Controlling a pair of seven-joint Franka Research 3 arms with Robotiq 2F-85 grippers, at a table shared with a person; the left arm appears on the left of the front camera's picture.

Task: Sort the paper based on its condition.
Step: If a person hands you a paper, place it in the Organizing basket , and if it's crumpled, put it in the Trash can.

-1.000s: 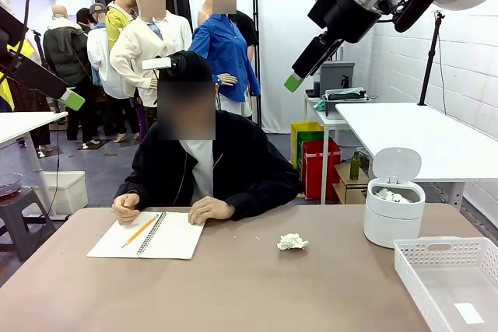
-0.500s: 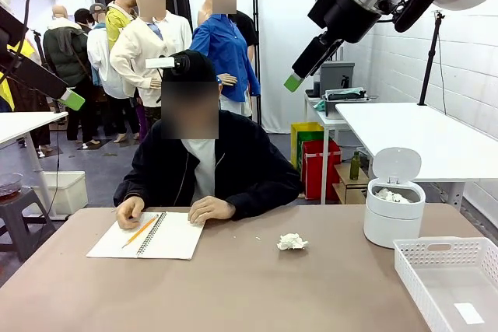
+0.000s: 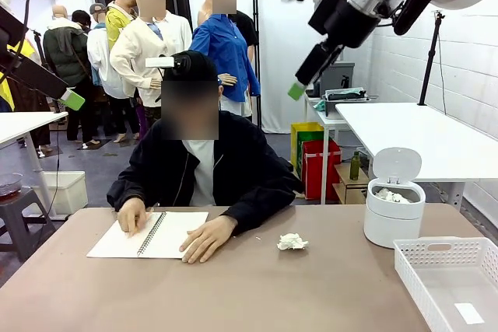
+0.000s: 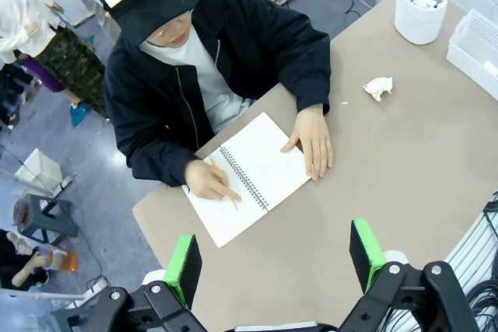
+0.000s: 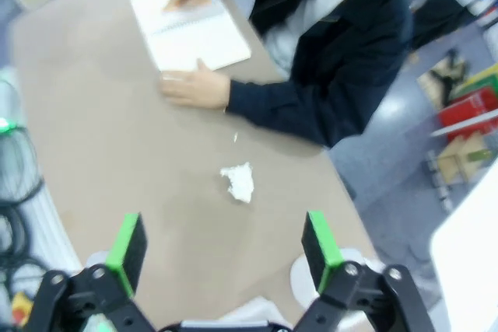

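Jaws of the left gripper point(image 4: 274, 235) are being held wide apart with nothing between them, and those of the right gripper point(image 5: 223, 219) are being held just as wide and just as empty. Both grippers are being carried high above the table point(image 3: 233, 293). The left one is being aimed down at the spiral notebook point(image 3: 171, 227) from the robot's side of it. The right one is being aimed down at a crumpled paper lump point(image 3: 292, 242).

That lump is lying on bare table, near the notebook on its picture-right side in the front view and apart from it. Farther from the notebook the same way, a white bin point(image 3: 393, 223) is standing with its lid raised, and more crumpled pieces point(image 3: 387, 194) are being held inside it. Beyond the bin, at the table's corner well apart from the notebook, a white basket point(image 3: 443, 245) is holding one flat slip point(image 3: 469, 312).

The notebook is being pressed down by the person's hands: one hand point(image 4: 315, 141) is being laid flat on its edge nearest the lump, while an orange pencil point(image 4: 222, 184) is being gripped by the other hand point(image 4: 204, 183) on the opposite page.
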